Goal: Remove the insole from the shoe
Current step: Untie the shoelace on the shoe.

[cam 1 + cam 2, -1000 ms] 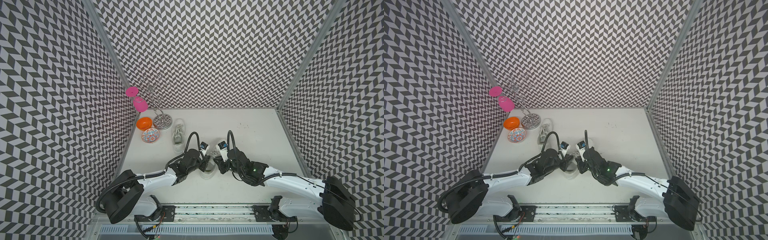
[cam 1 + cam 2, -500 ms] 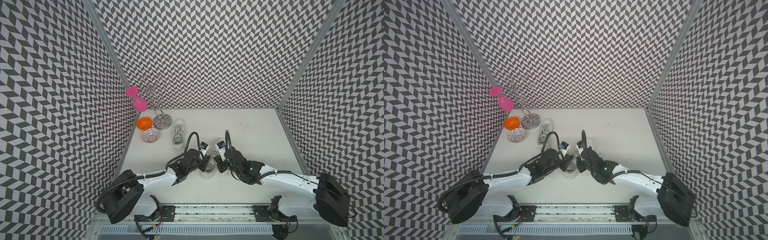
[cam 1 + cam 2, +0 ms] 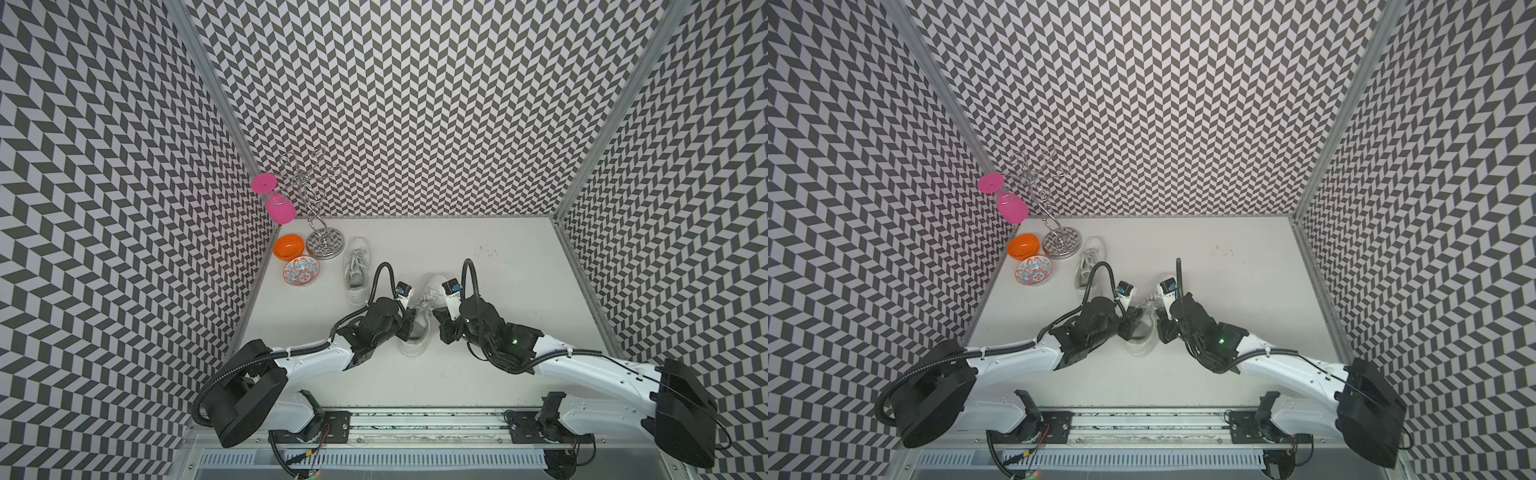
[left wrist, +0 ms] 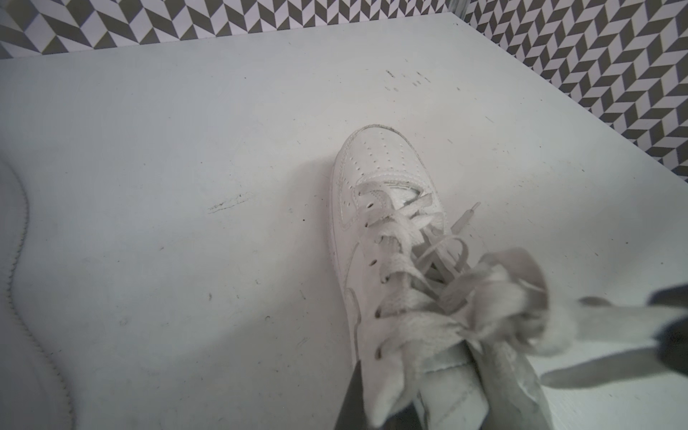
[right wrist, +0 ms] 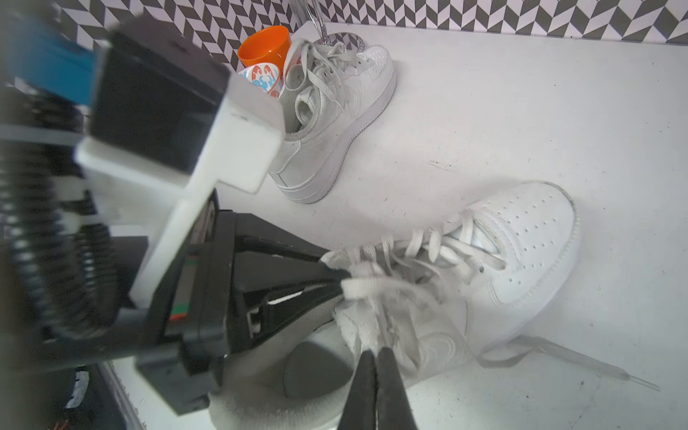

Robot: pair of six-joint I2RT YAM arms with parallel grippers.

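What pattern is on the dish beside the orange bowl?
Orange and blue motifs on white; the dish shows best in a top view.

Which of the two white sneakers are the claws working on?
The mid-table sneaker, with left claw and right claw at its laces. The other sneaker stands untouched beside the patterned bowl.

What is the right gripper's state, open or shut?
Shut: in the right wrist view, right gripper fingers meet against the shoe; grip unclear.
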